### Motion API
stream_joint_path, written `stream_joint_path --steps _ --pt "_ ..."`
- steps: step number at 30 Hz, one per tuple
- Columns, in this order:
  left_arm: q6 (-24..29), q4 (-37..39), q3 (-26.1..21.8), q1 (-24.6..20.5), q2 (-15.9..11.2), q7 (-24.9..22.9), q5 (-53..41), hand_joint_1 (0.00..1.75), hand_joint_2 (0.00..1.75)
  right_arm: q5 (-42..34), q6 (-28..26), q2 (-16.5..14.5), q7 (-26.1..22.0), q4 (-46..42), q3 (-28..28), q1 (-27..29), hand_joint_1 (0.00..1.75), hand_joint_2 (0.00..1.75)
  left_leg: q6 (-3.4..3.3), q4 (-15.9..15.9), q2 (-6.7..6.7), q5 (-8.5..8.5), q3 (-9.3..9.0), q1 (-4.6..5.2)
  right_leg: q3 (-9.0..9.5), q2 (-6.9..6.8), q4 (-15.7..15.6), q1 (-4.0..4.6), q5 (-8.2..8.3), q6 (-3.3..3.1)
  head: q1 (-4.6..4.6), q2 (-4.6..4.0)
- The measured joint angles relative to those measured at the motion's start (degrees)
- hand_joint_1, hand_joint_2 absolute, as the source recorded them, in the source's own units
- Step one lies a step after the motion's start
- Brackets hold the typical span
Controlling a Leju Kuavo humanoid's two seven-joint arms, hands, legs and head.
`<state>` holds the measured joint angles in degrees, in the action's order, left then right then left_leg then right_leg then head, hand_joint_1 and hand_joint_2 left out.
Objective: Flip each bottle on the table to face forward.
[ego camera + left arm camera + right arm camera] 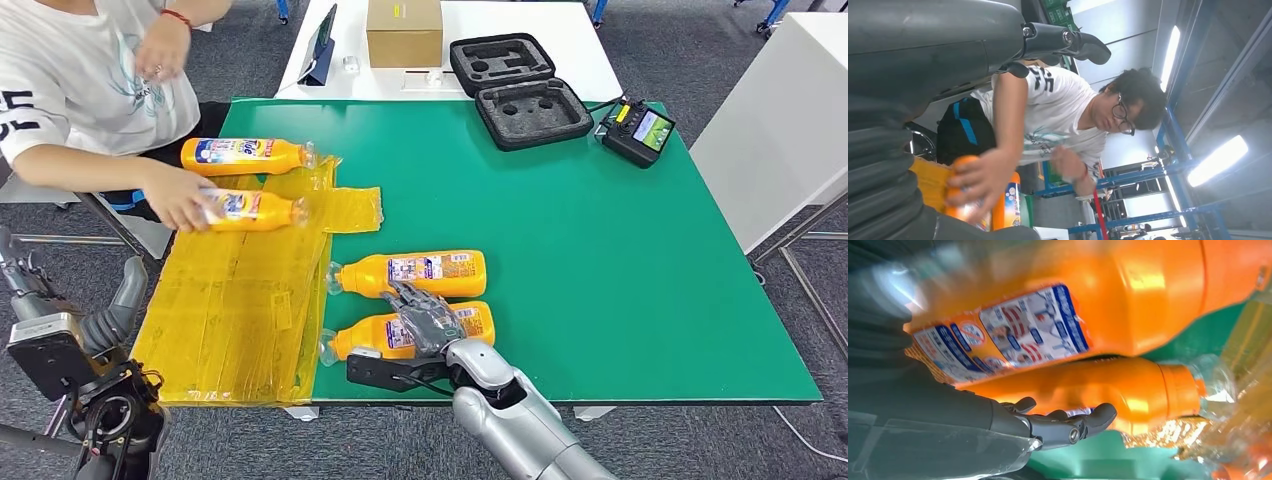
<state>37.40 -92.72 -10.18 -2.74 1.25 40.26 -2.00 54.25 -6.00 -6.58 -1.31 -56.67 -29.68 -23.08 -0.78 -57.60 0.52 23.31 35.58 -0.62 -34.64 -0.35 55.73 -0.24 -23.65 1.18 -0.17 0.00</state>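
Four orange bottles lie on their sides. On the green mat [600, 250], the near bottle [365, 338] lies under my right hand [425, 318], whose fingers spread over its label; the thumb [385, 370] stretches along its near side. In the right wrist view the thumb [1068, 427] sits just off that bottle [1128, 395]. A second bottle [415, 272] lies just beyond, with its label [1003, 335] showing. Two more bottles lie on the yellow sheet [230, 310]: one free [245, 154], one [255, 210] under a person's hand [180, 205]. My left hand [112, 312] hangs empty off the table's left, fingers [1068, 40] extended.
A person in a white shirt [70, 70] leans in at the far left. At the back stand a cardboard box [404, 30], an open black foam case [520, 90], a small screen device [638, 130] and a tablet [322, 45]. A white cabinet [780, 120] stands to the right.
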Motion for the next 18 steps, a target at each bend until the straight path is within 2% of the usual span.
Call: stream_joint_path --steps 16,18 --pt "-0.7 -0.1 -0.5 1.4 0.5 0.0 0.5 0.0 1.75 0.3 1.3 1.7 1.6 0.2 0.1 0.1 0.0 1.75 0.0 0.0 0.0 0.0 0.0 0.0 -0.01 0.0 0.0 0.0 0.0 0.0 0.01 0.0" --pt "-0.9 -0.1 -0.7 1.4 0.6 0.0 0.8 0.0 1.75 0.4 2.0 2.2 1.9 0.4 0.3 0.0 0.08 1.75 0.0 0.0 0.0 0.0 -0.01 0.0 0.0 0.0 0.0 0.0 0.0 0.0 0.0 0.0"
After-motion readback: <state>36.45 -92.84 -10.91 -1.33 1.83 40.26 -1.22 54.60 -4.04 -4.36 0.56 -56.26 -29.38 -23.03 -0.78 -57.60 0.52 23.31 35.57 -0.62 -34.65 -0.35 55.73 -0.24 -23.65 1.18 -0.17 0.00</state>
